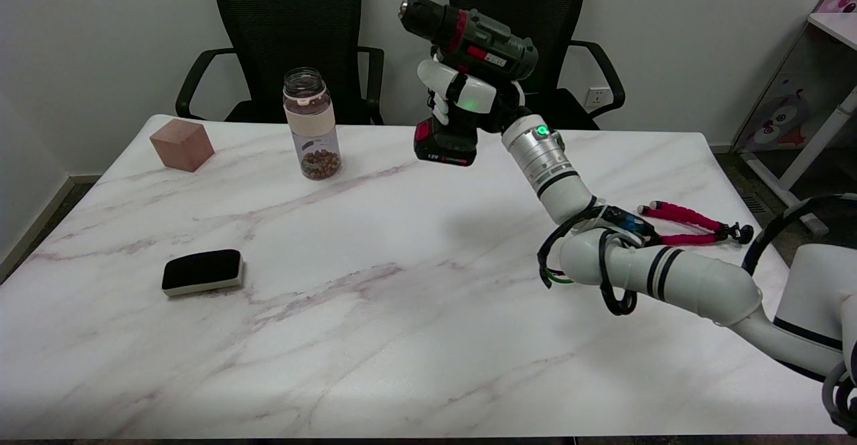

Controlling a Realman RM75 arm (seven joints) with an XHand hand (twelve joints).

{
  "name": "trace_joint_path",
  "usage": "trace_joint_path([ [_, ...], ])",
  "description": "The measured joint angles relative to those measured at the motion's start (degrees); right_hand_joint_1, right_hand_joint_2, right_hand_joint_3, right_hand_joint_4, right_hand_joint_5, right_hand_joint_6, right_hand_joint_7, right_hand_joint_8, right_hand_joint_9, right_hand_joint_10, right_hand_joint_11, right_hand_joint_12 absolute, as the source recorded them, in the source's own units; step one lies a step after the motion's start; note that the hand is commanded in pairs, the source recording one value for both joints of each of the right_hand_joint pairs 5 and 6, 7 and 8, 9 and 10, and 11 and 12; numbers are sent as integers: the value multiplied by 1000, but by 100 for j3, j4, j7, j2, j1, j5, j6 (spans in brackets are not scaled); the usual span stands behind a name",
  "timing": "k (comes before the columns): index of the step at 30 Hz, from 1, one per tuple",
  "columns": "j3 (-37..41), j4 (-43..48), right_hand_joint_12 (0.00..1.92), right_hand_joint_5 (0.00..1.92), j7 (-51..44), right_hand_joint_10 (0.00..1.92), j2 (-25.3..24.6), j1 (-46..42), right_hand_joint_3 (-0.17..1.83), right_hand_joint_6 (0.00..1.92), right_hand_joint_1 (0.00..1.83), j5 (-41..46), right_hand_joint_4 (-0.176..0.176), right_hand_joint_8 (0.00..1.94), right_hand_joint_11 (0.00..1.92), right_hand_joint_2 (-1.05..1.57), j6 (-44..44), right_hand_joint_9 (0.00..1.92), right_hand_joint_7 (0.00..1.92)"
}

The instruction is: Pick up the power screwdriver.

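The power screwdriver (477, 35) is dark green and black with red trim and a black battery pack at its foot. It hangs well above the marble table (335, 284), its chuck pointing up and to the left. My right hand (469, 97) grips its handle from the right, white fingers wrapped around the front, with a green light showing on them. The arm reaches in from the lower right. Most of the handle is hidden by the fingers.
A clear jar (310, 124) with brown contents stands at the back, left of the tool. A wooden cube (181, 144) sits at the far left corner and a black eraser block (201, 272) at the left front. A small red-legged tripod lies on the right. Two black chairs (294, 37) stand behind.
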Motion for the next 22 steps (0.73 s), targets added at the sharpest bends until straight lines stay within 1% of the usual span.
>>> trace_joint_path([
  [11, 96, -420, 1920, 1920, -6, 1920, 263, -100, 734, 1920, 904, 1, 176, 1920, 1920, 854, 140, 1920, 1920],
  [22, 182, -819, 1920, 1920, -43, 1920, 394, -244, 690, 1920, 926, 1, 176, 1920, 1920, 889, 300, 1920, 1920],
])
